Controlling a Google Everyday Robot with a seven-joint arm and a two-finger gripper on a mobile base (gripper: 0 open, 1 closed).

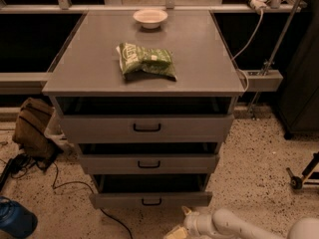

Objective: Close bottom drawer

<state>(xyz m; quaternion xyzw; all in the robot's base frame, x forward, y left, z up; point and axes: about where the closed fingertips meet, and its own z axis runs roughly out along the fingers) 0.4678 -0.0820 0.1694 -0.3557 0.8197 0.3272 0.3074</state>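
The bottom drawer (149, 199) is the lowest of three in the grey metal cabinet (144, 59). Its shallow grey front with a small black handle (151, 201) stands out clearly beyond the middle drawer (148, 163), with a dark gap above it. My gripper (178, 228) is at the bottom edge of the view, just below and right of the drawer front, on the white arm (234, 225) coming in from the lower right.
A green snack bag (145, 61) and a white bowl (150, 17) lie on the cabinet top. The top drawer (147, 128) stands ajar. A brown bag (32, 128), cables (60, 183) and a blue object (15, 220) sit on the floor at left. A wheeled stand (301, 176) is right.
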